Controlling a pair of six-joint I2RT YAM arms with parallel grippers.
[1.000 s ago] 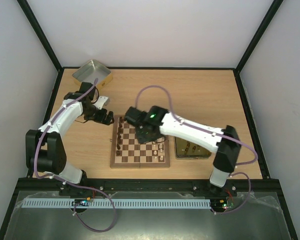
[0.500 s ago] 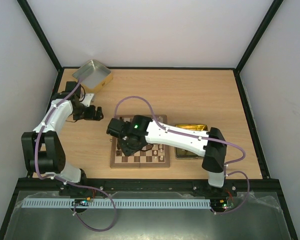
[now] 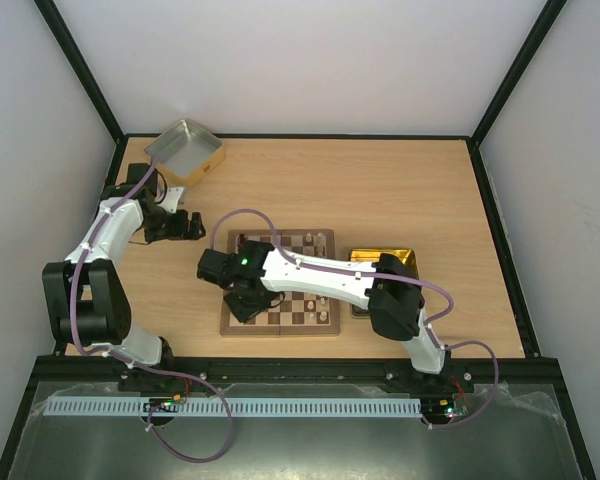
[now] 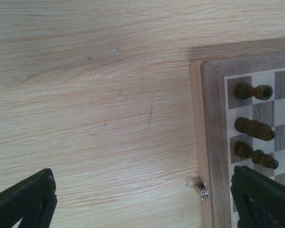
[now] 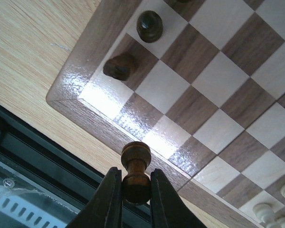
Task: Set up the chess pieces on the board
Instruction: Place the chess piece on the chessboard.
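Top view, right arm: stretched across the board (image 3: 280, 327) to its near-left corner, with the right gripper (image 3: 244, 298) low over that corner.
Top view, left arm: the left gripper (image 3: 187, 225) hangs off the board's left side, so the right arm is clearly the nearer one.
Left wrist view, hand: spread wide with nothing between the fingers. It is over bare table (image 4: 85, 95), and the board's rim is just to the right.
Left wrist view, pieces: three dark pieces (image 4: 254, 128) are lined along the edge squares.
Right wrist view, grip: pinched narrow on a dark rook (image 5: 135, 166). Its stem runs along the fingers and its base points boardward.
Right wrist view, relation: the rook hangs over the near rim, and the empty corner squares lie just ahead, beyond its base. Likely a short push forward, then down.
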